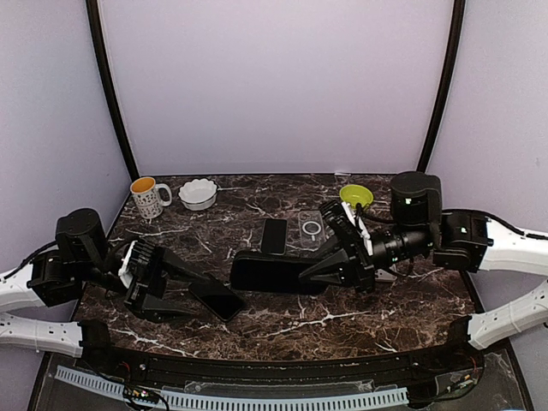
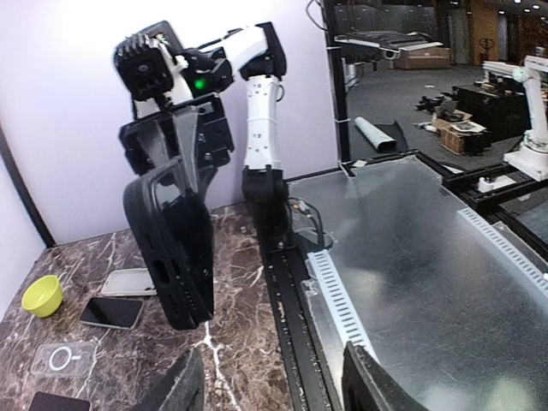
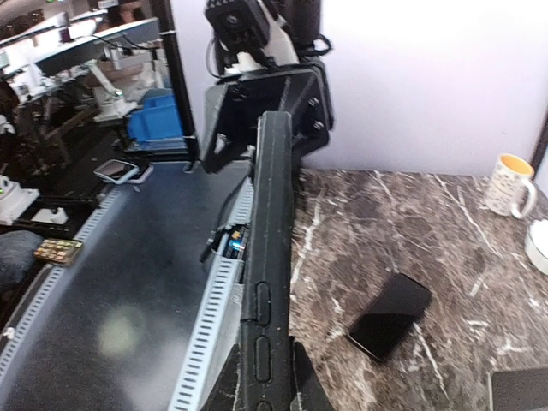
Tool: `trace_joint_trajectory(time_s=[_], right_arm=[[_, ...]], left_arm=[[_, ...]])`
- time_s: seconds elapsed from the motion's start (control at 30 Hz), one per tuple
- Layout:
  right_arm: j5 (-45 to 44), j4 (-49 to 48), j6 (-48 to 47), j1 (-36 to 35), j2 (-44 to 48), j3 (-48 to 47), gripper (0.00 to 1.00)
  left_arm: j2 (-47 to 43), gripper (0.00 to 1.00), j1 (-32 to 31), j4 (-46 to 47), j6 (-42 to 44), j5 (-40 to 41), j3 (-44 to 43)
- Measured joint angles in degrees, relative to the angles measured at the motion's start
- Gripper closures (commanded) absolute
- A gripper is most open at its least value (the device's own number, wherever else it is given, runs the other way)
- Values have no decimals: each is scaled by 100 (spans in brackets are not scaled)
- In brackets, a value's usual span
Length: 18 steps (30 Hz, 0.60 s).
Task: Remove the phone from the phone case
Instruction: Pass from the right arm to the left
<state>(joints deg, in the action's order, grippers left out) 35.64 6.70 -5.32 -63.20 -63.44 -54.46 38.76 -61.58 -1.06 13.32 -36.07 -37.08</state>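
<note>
My right gripper is shut on a black phone case and holds it on edge above the table's middle. In the right wrist view the case runs edge-on between the fingers, side buttons showing. A black phone lies flat on the marble, screen up, just past my left gripper. That phone also shows right of the case. My left gripper stands open with nothing between its fingers, and the held case hangs in front of it.
At the back stand a spotted mug, a white bowl and a green bowl. A second dark phone and a clear case lie behind the held case. A metal rail runs along the near edge.
</note>
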Motion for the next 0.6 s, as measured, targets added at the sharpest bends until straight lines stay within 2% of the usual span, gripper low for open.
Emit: trace_joint_trajectory(time_s=[0.17,0.37,0.6], right_arm=[[-1360,68,-50,11,505,498,100],[-3045,61,-356,22,553,706,100],[-3202,-109,-1462,-122,555,903,100]], left_arm=[[-380,45,0,203,-260,782,378],[-297,50,0,455,-417,1200,597],[450,52,0,682,-286,1150,581]])
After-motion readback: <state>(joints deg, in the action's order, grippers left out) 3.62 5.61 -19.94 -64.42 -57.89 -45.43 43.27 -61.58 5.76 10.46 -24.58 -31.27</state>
